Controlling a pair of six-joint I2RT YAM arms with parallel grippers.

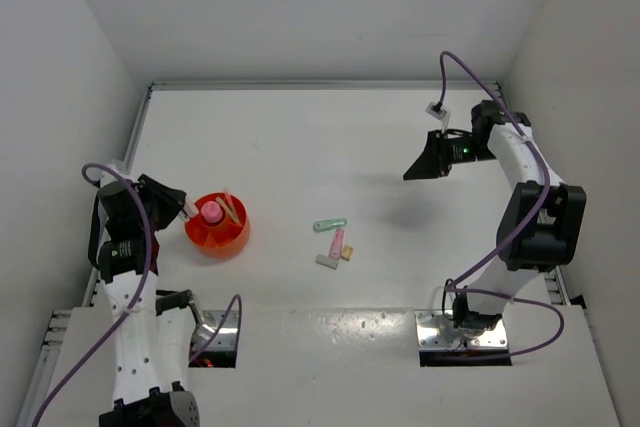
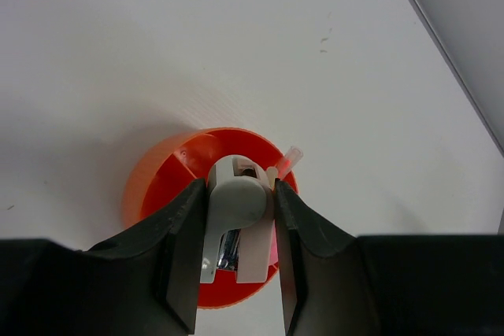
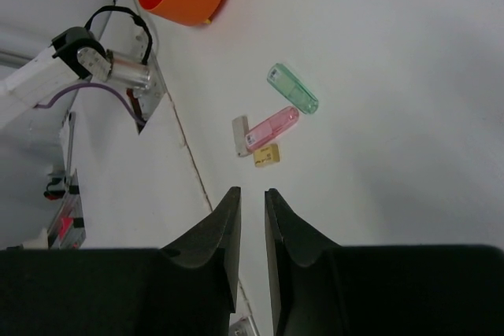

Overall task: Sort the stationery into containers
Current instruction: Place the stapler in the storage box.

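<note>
Stationery (image 1: 336,244) lies in two places on the white table (image 1: 300,137). At left, an orange bowl (image 1: 215,239) with inner dividers stands beside the left arm and holds a pink-capped tube (image 1: 212,212) upright. The wrist view shows a thin pen (image 2: 290,159) poking over the bowl's rim. The left gripper (image 2: 239,190) hangs over the bowl. Its fingers (image 2: 183,257) are closed against both sides of a grey-and-white item (image 2: 236,204), clamping it above the compartments; what kind of item it is cannot be told.

At centre, four loose pieces lie on the table, well apart from the bowl. They are a mint-green marker (image 1: 330,224), a pink marker (image 1: 337,243) near it, and a white eraser (image 1: 327,261) and a yellow eraser (image 1: 347,253) at one end of the pink marker.

At right, the right gripper (image 1: 422,165) hangs above the table. Its jaws are parted by only a narrow slit and nothing is between them.
</note>
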